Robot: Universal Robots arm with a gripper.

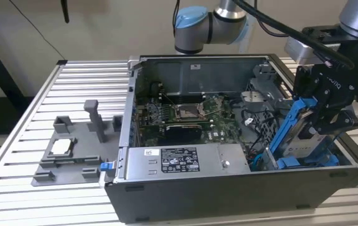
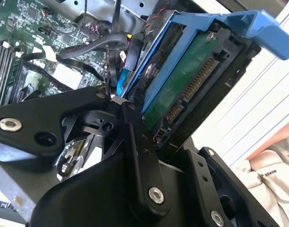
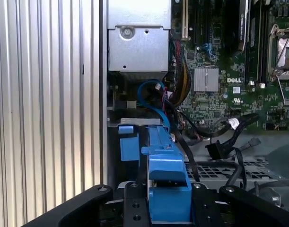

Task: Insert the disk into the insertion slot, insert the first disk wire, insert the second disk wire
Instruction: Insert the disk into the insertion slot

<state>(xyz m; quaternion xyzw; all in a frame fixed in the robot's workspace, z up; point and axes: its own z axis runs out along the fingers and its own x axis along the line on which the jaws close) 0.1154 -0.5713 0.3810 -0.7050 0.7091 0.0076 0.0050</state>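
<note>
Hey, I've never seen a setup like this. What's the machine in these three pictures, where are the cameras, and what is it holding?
This is a grey robot arm with blue joint caps, ending in a black gripper. The exterior view comes from a camera off the arm; both wrist views come from cameras riding near the gripper. On the silver slatted table stand an open grey computer case, its green circuit board exposed, and, at the exterior view's left, a grey plastic parts tray. The gripper is shut on the silver hard disk in its bright blue plastic frame, held tilted on edge over the case's corner at the exterior view's right.
</note>
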